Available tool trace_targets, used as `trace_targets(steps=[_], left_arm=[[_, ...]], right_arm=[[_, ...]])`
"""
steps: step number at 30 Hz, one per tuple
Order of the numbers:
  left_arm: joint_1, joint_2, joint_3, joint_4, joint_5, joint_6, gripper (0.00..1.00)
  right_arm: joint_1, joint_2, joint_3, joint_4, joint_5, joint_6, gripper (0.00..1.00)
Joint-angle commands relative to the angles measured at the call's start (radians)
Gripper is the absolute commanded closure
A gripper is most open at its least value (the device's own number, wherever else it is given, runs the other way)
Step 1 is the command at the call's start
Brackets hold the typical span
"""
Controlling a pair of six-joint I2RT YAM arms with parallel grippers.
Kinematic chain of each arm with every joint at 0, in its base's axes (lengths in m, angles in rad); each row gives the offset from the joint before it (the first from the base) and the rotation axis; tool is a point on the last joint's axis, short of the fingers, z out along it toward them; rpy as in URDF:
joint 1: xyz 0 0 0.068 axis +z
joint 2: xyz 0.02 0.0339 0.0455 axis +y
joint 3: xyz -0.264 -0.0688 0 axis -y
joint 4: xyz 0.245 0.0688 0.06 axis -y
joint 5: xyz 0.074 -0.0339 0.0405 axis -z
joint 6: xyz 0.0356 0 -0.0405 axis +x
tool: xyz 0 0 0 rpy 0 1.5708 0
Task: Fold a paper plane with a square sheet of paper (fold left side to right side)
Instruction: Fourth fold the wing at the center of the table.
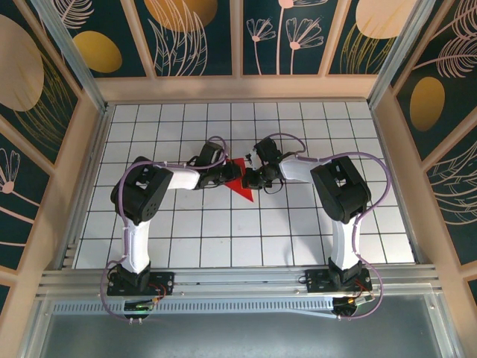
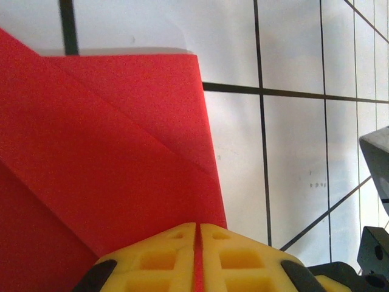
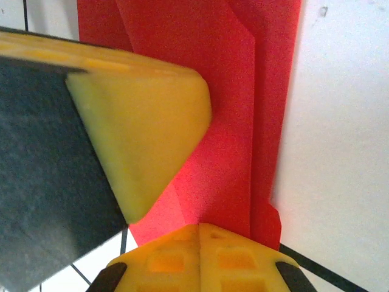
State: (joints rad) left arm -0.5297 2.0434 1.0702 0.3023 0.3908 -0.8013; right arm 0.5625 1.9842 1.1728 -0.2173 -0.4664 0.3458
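- Folding is partway through, by my read. The square sheet of paper [image 1: 240,186] is a creased, layered shape and no flat square, but it's nowhere near a dart yet.
- It sits in the middle of the overhead frame on the white grid table [image 1: 186,224], squeezed between the two wrists. One pointed corner pokes toward the bottom of the frame.
- The left gripper [image 2: 197,230] has its yellow fingers closed down to a slit with a thin red line of paper showing through it, so it's over the sheet, not pinching it. In its wrist view the red lies on the left half, with diagonal creases running across it.
- The right gripper [image 3: 200,230] has its fingers fully together at bottom centre of its own view, tips right at the paper's lower edge. It looks like it's pressing the sheet down rather than holding it, but I can't tell if any paper is caught.
- Next move, my guess: carry the flap over to the other side and lay it edge on edge while the other tip pins the sheet. Thin paper will slide or buckle if the pin lets go early.
- It's crowded in there. One yellow finger [image 3: 146,128] of the left gripper looms in the upper left of the right wrist view, just over the paper. A grey and black bit of hardware [image 2: 377,182] sits at the right edge of the left wrist view, close by.
- Lilac cables [image 1: 373,160] loop off both arms, well clear of the fold.
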Motion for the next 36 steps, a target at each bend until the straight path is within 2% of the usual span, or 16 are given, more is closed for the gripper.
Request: trace_targets(steps=[1, 15, 36], left_arm=[[0.060, 0.035, 0.016, -0.039, -0.043, 0.041, 0.89], [0.147, 0.102, 0.145, -0.145, -0.044, 0.128, 0.87], [0.223, 0.184, 0.278, -0.196, -0.029, 0.156, 0.85]], right_arm=[[-0.009, 0.090, -0.047, -0.162, 0.158, -0.028, 1.00], [-0.009, 0.092, -0.050, -0.183, 0.147, -0.043, 1.00], [-0.009, 0.098, -0.055, -0.165, 0.130, -0.034, 1.00]])
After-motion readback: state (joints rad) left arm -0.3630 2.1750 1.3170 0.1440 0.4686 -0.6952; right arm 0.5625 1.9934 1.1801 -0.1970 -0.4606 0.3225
